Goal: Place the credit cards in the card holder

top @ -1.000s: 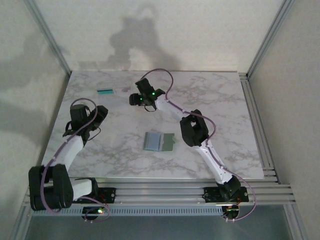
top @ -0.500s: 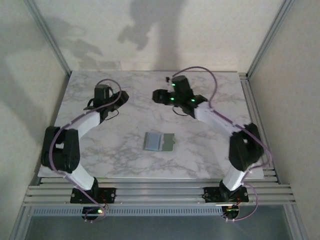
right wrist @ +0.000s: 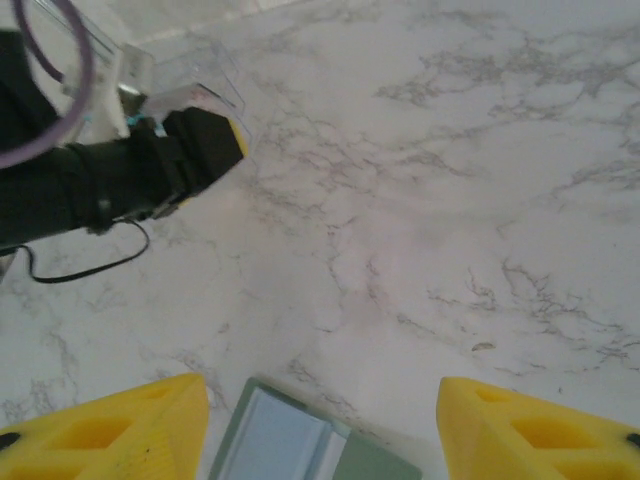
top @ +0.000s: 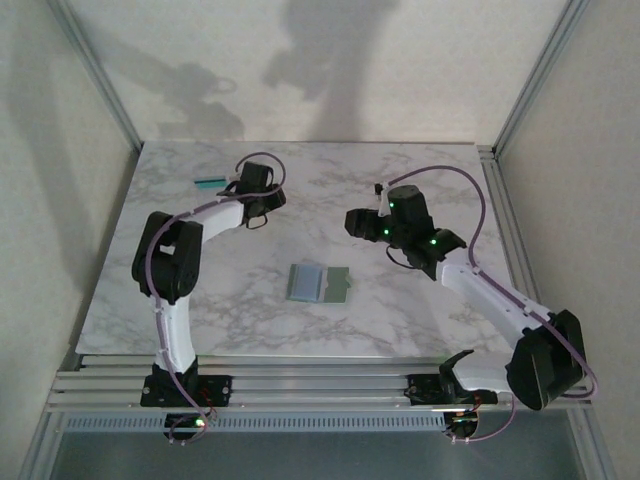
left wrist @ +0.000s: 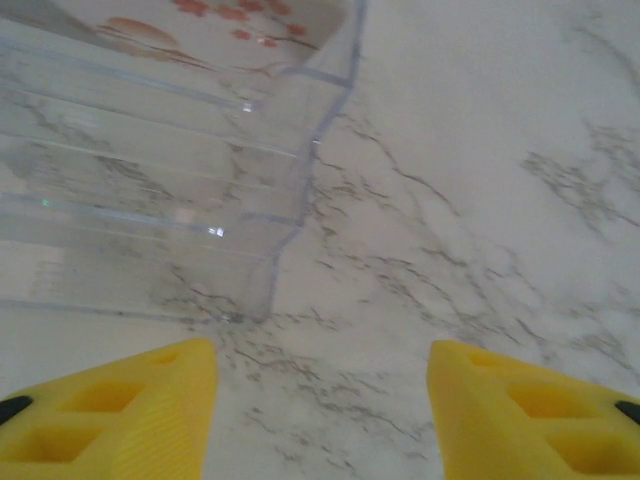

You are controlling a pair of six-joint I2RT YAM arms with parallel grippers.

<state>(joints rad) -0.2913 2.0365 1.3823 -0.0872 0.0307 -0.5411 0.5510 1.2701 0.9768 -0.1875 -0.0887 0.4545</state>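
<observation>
the card holder point(top: 318, 283) lies open and flat near the middle of the marble table point(top: 450, 180), with a paler blue-grey panel on its left half and a sage green flap on the right. from the top view no card can be made out in its slots. the right wrist view shows its near corner point(right wrist: 300, 445) just below the fingers, and it looks bare there as well.

at the far left of the table a clear plastic box point(left wrist: 150, 200) rests on the marble. a pale card with red flower-like marks point(left wrist: 230, 20) shows through its far end, though the blur makes it hard to tell whether the card lies inside or beneath. from above, a teal card point(top: 208, 184) lies at that same spot.

the left gripper point(left wrist: 318, 360) hangs just short of the box corner, its yellow fingers spread apart with nothing between them. the right gripper point(right wrist: 320, 390) hovers beyond the card holder and to its right, also spread and holding nothing.

a second ago the left arm was folded back at the left edge. it has since reached out so that its gripper point(top: 235, 186) is beside the teal card. the right gripper point(top: 355, 220) has drawn back from the far middle towards the right. the card holder has not moved.
</observation>
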